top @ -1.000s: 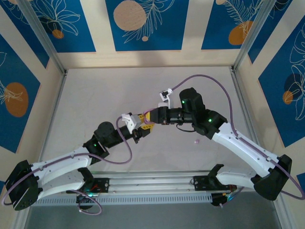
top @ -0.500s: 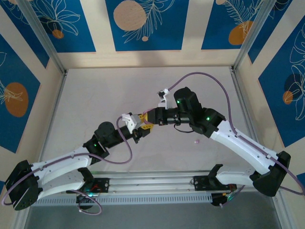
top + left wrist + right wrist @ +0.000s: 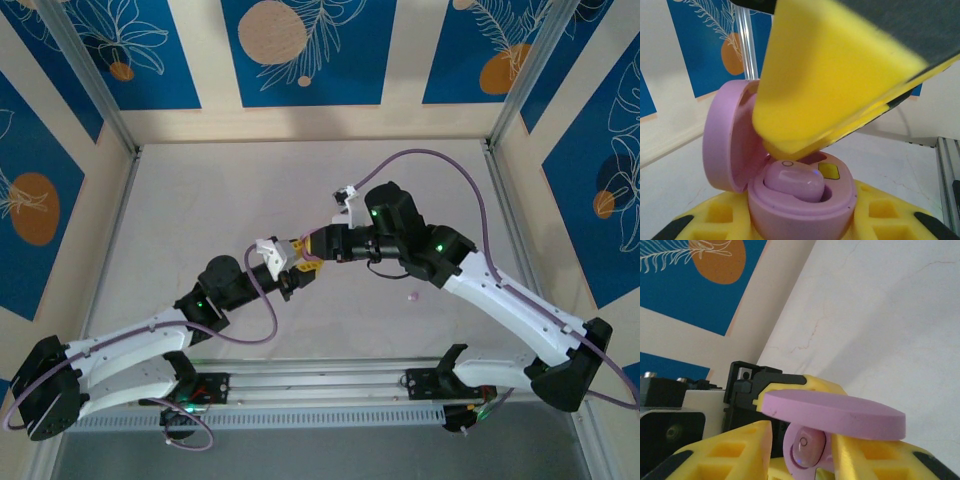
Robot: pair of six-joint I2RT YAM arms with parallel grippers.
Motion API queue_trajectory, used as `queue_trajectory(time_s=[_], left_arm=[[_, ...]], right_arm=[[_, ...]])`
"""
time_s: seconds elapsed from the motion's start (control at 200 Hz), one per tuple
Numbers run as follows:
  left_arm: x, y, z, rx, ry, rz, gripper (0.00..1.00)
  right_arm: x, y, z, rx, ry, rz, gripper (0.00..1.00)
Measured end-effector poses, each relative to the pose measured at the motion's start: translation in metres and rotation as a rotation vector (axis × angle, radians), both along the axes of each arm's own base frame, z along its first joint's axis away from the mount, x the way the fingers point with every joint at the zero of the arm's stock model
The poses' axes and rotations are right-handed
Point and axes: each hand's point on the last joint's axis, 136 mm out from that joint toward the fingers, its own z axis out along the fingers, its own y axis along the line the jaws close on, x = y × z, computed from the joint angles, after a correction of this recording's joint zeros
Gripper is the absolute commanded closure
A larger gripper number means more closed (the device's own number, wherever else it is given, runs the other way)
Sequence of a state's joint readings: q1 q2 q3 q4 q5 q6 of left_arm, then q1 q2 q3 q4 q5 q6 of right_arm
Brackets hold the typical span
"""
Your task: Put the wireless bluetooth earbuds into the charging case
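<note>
The left gripper (image 3: 284, 262) clamps the open case (image 3: 800, 207); an earbud (image 3: 792, 182) sits in its well. The right gripper (image 3: 805, 452) straddles it, grip impossible to tell. A second earbud (image 3: 412, 296) lies on the desk (image 3: 200, 200).

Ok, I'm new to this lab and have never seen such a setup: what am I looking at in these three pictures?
These are two robot arms, the left arm and the right arm, bolted to the near edge of a table. Each ends in a two-fingered pincer. The wide picture comes from a fixed camera above and behind them. The other two come from a small camera on each wrist.

The left pincer is closed on a lilac charging case, whose lid is open. One pink earbud sits in the case. The right pincer is right over it; its yellow finger looks big and blurred in the left wrist picture. Whether it grips the earbud I cannot tell. Another tiny pink bud lies loose on the table near the right arm.
</note>
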State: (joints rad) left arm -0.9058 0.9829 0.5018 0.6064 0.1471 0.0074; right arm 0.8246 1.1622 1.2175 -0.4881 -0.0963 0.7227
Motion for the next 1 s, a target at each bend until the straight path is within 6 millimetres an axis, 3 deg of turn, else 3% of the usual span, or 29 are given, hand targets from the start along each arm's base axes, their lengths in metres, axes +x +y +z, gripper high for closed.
queue_trajectory(time_s=[0.155,0.31,0.42,0.49,0.62,0.755,0.88,1.0], left_arm=[[-0.001,0.004,0.009,-0.023,-0.017,0.011,0.7],[-0.003,0.008,0.016,-0.042,-0.031,0.018,0.7],[-0.004,0.011,0.018,-0.049,-0.037,0.018,0.7],[-0.005,0.012,0.021,-0.054,-0.041,0.018,0.7],[-0.007,0.014,0.025,-0.065,-0.048,0.017,0.7],[-0.009,0.016,0.028,-0.074,-0.045,0.016,0.7],[-0.011,0.016,0.029,-0.079,-0.038,0.008,0.7],[-0.013,0.016,0.028,-0.083,-0.025,-0.003,0.7]], right_arm=[[-0.014,-0.007,0.022,0.055,-0.064,0.043,0.58],[-0.034,-0.035,0.056,0.142,-0.198,0.035,0.59],[-0.033,-0.06,0.065,0.157,-0.262,-0.051,0.6],[-0.023,-0.078,0.06,0.132,-0.272,-0.141,0.6],[0.007,-0.12,0.026,0.031,-0.188,-0.364,0.59],[0.034,-0.166,-0.034,-0.066,-0.011,-0.575,0.57],[0.04,-0.199,-0.095,-0.12,0.198,-0.717,0.51],[0.034,-0.22,-0.148,-0.164,0.373,-0.805,0.46]])
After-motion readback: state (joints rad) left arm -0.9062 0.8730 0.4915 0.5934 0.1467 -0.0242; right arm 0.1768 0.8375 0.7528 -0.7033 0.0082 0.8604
